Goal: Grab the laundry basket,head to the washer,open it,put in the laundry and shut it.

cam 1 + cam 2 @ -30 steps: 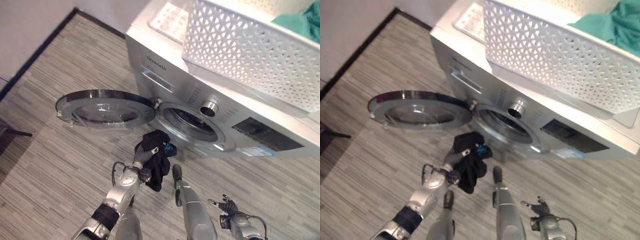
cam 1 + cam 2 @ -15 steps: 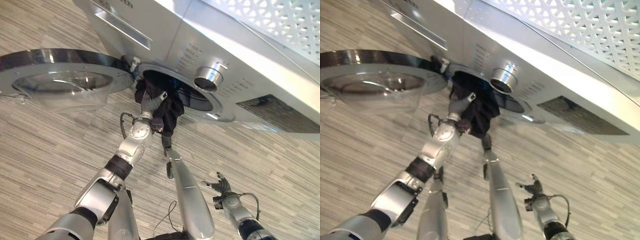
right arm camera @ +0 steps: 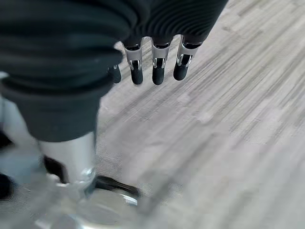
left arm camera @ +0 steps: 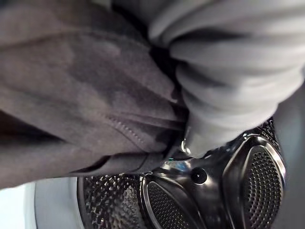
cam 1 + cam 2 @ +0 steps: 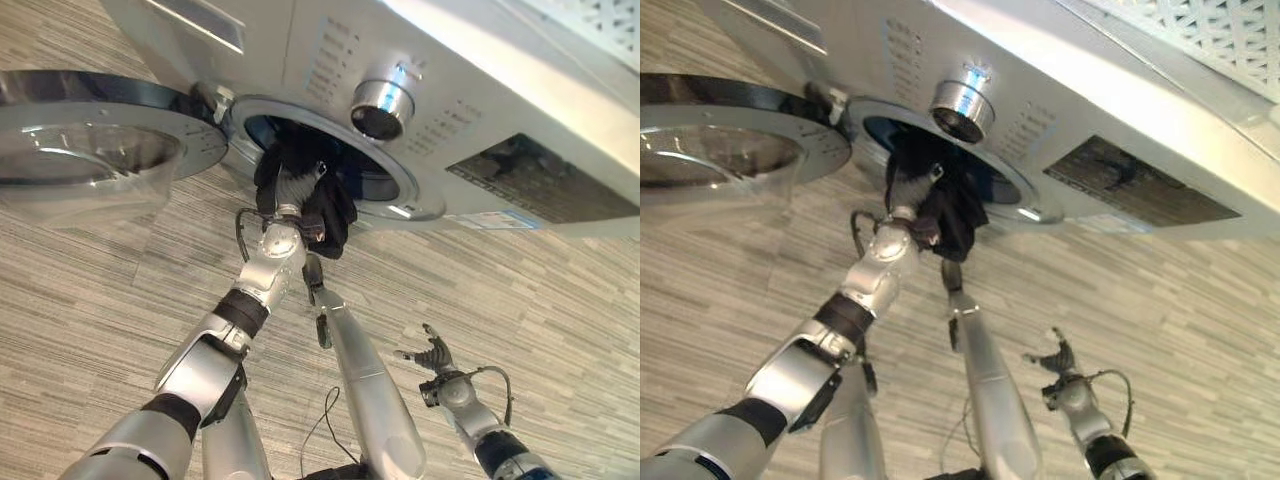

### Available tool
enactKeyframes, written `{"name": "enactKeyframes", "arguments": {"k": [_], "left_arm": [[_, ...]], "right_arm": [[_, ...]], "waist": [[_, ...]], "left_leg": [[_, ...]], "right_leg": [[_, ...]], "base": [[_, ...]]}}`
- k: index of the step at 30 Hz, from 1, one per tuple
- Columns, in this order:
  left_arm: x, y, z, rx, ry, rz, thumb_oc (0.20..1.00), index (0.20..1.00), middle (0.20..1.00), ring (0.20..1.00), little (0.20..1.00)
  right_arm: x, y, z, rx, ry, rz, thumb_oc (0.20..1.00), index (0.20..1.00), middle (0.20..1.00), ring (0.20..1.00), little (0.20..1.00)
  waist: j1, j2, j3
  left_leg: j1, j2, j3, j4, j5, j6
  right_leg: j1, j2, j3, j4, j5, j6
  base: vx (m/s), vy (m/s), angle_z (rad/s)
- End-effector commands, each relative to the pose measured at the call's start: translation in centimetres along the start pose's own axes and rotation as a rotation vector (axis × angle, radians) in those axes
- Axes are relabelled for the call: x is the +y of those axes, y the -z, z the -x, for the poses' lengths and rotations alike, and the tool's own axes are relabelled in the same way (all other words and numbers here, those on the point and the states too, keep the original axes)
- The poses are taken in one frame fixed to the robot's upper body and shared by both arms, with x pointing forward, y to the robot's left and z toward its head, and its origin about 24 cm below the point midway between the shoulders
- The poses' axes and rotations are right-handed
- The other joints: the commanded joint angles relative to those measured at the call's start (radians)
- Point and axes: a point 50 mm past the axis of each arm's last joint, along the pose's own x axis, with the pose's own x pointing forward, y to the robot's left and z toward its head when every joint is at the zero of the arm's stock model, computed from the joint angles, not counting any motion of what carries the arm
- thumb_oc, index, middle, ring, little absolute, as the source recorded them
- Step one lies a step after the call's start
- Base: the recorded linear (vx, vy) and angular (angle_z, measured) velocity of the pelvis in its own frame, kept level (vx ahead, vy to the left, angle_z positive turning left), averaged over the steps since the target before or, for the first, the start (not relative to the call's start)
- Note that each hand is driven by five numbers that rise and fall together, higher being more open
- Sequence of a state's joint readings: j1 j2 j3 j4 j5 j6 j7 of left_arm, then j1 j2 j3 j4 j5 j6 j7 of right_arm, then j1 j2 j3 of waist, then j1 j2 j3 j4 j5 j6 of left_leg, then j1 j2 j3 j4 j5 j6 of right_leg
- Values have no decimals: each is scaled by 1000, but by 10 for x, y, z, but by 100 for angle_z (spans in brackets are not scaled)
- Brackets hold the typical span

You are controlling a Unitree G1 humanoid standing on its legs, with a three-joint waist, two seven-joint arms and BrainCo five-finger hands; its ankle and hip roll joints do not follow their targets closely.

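Note:
The silver washer (image 5: 520, 110) stands with its round door (image 5: 90, 150) swung open to the left. My left hand (image 5: 290, 192) reaches up to the rim of the drum opening (image 5: 385, 185), shut on a dark garment (image 5: 328, 215) that hangs partly over the rim. In the left wrist view the dark cloth (image 4: 71, 95) bunches close in front, and the perforated steel drum (image 4: 214, 191) shows behind it. My right hand (image 5: 432, 355) hangs low over the floor at the right, open with its fingers (image 3: 157, 71) straight and nothing in it.
The white lattice laundry basket (image 5: 1200, 30) sits on top of the washer at the upper right. A chrome dial (image 5: 380, 105) sticks out above the opening. The open door juts over the striped wood floor (image 5: 100, 280) on the left.
The camera has dropped closer to the washer front. My left hand has carried the dark garment from in front of the washer into the drum opening. The right hand stays open and low.

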State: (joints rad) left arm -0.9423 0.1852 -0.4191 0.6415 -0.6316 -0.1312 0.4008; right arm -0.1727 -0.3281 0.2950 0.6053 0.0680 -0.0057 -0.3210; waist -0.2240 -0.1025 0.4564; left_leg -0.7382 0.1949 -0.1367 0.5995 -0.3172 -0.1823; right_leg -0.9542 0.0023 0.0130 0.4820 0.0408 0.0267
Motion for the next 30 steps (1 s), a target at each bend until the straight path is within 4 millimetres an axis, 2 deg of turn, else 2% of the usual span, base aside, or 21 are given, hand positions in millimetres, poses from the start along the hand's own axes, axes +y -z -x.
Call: {"name": "enactKeyframes", "arguments": {"k": [1, 4, 5, 8, 9, 10, 13, 14, 16, 18, 19, 20, 21, 22, 23, 24, 25, 26, 27, 28, 30], "left_arm": [[-5, -31, -10, -115, -22, 85, 200, 200, 200, 200, 200], [0, -58, -21, -174, -55, 114, 200, 200, 200, 200, 200], [2, -76, -28, -209, -75, 131, 200, 200, 200, 200, 200], [11, -110, -44, -244, -130, 156, 200, 200, 200, 200, 200], [18, -123, -49, -257, -158, 155, 200, 200, 200, 200, 200], [32, -149, -54, -295, -199, 188, 200, 200, 200, 200, 200], [53, -181, -55, -365, -260, 272, 200, 200, 200, 200, 200], [61, -202, -53, -410, -292, 386, 200, 200, 200, 200, 200], [61, -228, -48, -484, -292, 515, 200, 200, 200, 200, 200], [46, -259, -41, -568, -242, 631, 200, 200, 200, 200, 200], [45, -262, -40, -573, -240, 636, 200, 200, 200, 200, 200], [14, -300, -22, -707, -109, 718, 200, 200, 200, 200, 200], [-7, -322, -6, -804, -5, 748, 200, 200, 200, 200, 200], [-31, -337, 15, -894, 102, 763, 200, 200, 200, 200, 200], [-65, -345, 52, -1022, 274, 822, 200, 200, 200, 200, 200], [-67, -342, 53, -1021, 270, 822, 200, 200, 200, 200, 200], [-80, -340, 70, -1065, 343, 825, 200, 200, 200, 200, 200], [-91, -329, 80, -1074, 394, 823, 200, 200, 200, 200, 200], [-91, -327, 80, -1072, 392, 822, 200, 200, 200, 200, 200], [-92, -309, 72, -1006, 381, 837, 200, 200, 200, 200, 200], [-92, -299, 64, -960, 377, 836, 200, 200, 200, 200, 200]], "right_arm": [[-27, -9, 3, -81, 126, -42, 1000, 1000, 1000, 1000, 1000], [-36, -38, 1, -200, 173, -86, 1000, 1000, 1000, 1000, 1000], [-39, -52, 0, -257, 190, -115, 1000, 1000, 1000, 1000, 1000], [-41, -76, 1, -349, 191, -174, 1000, 1000, 1000, 1000, 1000], [-41, -83, 2, -383, 191, -197, 1000, 1000, 1000, 1000, 1000], [-41, -93, 5, -433, 179, -208, 1000, 1000, 1000, 1000, 1000], [-40, -102, 9, -480, 173, -208, 1000, 1000, 1000, 1000, 1000], [-37, -103, 11, -488, 173, -202, 1000, 1000, 1000, 1000, 1000], [-36, -104, 11, -491, 180, -188, 1000, 1000, 1000, 1000, 1000], [-39, -100, 9, -472, 208, -167, 1000, 1000, 1000, 1000, 1000], [-40, -101, 9, -476, 213, -167, 1000, 1000, 1000, 1000, 1000], [-46, -96, 7, -461, 242, -107, 1000, 1000, 1000, 1000, 1000], [-49, -91, 8, -449, 253, -86, 1000, 1000, 1000, 1000, 1000], [-54, -86, 8, -434, 271, -81, 1000, 1000, 1000, 1000, 1000], [-61, -73, 12, -399, 291, -54, 1000, 1000, 1000, 1000, 1000], [-61, -72, 12, -396, 294, -54, 1000, 1000, 1000, 1000, 1000], [-64, -64, 15, -375, 299, -35, 1000, 1000, 1000, 1000, 1000], [-63, -59, 17, -360, 284, -34, 1000, 1000, 1000, 1000, 1000], [-63, -58, 18, -357, 283, -34, 1000, 1000, 1000, 1000, 1000], [-57, -55, 18, -343, 254, -50, 1000, 1000, 1000, 1000, 1000], [-56, -53, 18, -335, 242, -46, 1000, 1000, 1000, 1000, 1000]], "waist": [[-35, 34, -69], [-51, 37, -75], [-63, 40, -77], [-90, 43, -84], [-104, 42, -86], [-121, 41, -90], [-137, 33, -95], [-146, 24, -100], [-154, 16, -103], [-167, 15, -110], [-161, 15, -105], [-170, 20, -111], [-175, 25, -114], [-170, 30, -114], [-165, 35, -111], [-162, 37, -113], [-160, 40, -112], [-158, 40, -112], [-157, 40, -115], [-150, 39, -118], [-145, 37, -122]], "left_leg": [[147, 40, 22, -12, -140, 123], [98, 39, 32, 46, -166, 121], [65, 38, 34, 89, -181, 117], [33, 44, 41, 127, -194, 106], [24, 47, 46, 139, -201, 102], [25, 59, 55, 141, -209, 96], [55, 83, 83, 114, -218, 99], [86, 103, 98, 91, -222, 107], [136, 134, 127, 48, -225, 118], [175, 159, 145, 13, -218, 121], [184, 163, 152, 3, -215, 120], [220, 179, 170, -44, -204, 118], [233, 186, 176, -61, -199, 115], [245, 193, 185, -85, -188, 111], [260, 203, 192, -122, -170, 101], [263, 204, 193, -127, -167, 100], [277, 210, 198, -154, -157, 95], [297, 217, 207, -188, -142, 85], [300, 217, 209, -193, -140, 84], [317, 225, 221, -212, -118, 75], [324, 230, 226, -222, -113, 74]], "right_leg": [[-147, -51, 39, 123, -94, 115], [-191, -46, 46, 150, -96, 115], [-212, -45, 52, 165, -99, 113], [-247, -38, 59, 197, -106, 112], [-260, -34, 61, 208, -110, 111], [-280, -18, 65, 218, -112, 114], [-306, 15, 65, 218, -112, 122], [-316, 39, 59, 214, -113, 127], [-322, 69, 56, 203, -114, 133], [-328, 86, 50, 191, -116, 137], [-325, 91, 51, 189, -115, 137], [-334, 104, 45, 182, -118, 141], [-340, 108, 41, 179, -117, 144], [-342, 111, 36, 174, -117, 144], [-348, 114, 23, 167, -113, 143], [-347, 115, 22, 166, -113, 143], [-350, 115, 16, 163, -110, 143], [-357, 119, 8, 156, -103, 147], [-356, 120, 8, 155, -102, 146], [-359, 127, 3, 151, -96, 147], [-361, 130, 2, 151, -95, 145]], "base": [[11, 68, -4], [13, 62, -7], [24, 44, -16], [24, 28, -13], [48, 17, -11], [52, 30, -12], [66, 6, -41], [119, -39, -57], [117, -57, -48], [100, -56, -46], [123, -62, -26], [119, -57, -20], [148, -90, -16], [134, -118, -8], [93, -106, 0], [86, -90, 4], [57, -52, -2], [57, -51, -5], [42, -39, -8], [16, -16, -9], [13, -21, -14]]}}
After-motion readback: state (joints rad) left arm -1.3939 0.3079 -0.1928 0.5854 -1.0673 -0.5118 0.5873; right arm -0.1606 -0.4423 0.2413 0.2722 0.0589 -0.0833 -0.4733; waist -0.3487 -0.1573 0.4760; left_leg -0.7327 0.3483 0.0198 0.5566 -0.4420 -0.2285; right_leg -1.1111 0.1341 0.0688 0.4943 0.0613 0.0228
